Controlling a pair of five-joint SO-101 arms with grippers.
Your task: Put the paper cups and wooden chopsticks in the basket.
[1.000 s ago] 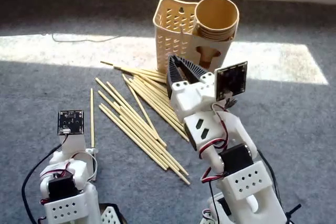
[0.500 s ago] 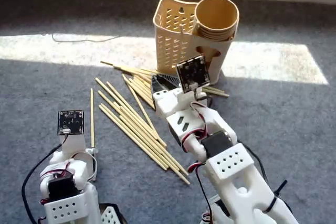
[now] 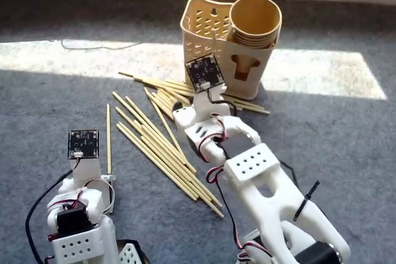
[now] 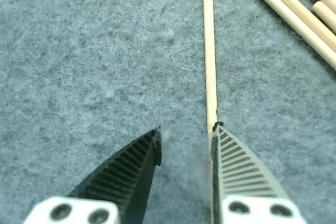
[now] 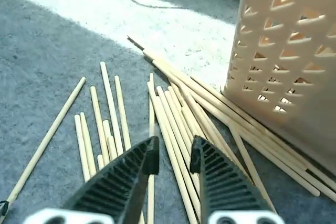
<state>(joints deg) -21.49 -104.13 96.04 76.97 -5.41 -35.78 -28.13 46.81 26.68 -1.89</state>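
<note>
- The basket point(image 3: 213, 35) stands upright on the grey carpet point(image 3: 346, 140), and a stack of paper cups point(image 3: 255, 20) already sits in it. The cup part of the task looks done.
- The wooden chopsticks point(image 3: 164, 143) are not yet in the basket. They lie loose on the carpet in front of it, and the nearest ones reach its foot.
- One single chopstick point(image 3: 108, 134) lies apart from this pile, farther from the basket, near the left arm.
- The right gripper point(image 5: 174, 154) hangs low over the end of the pile near the basket. Its jaws stand a narrow gap apart and grip nothing.
- The left gripper point(image 4: 186, 130) is far from the basket, down at the carpet. Its jaws are about half open and empty, and the single chopstick runs up to the tip of the pale finger.
- The step in hand appears to be picking chopsticks.
- The next move probably asks the right gripper to lower around one or two sticks and close firmly.
- After that it must lift them and tilt them upright over the basket rim.
- The sticks are thin and overlap, so they may slip or drag their neighbours.
</note>
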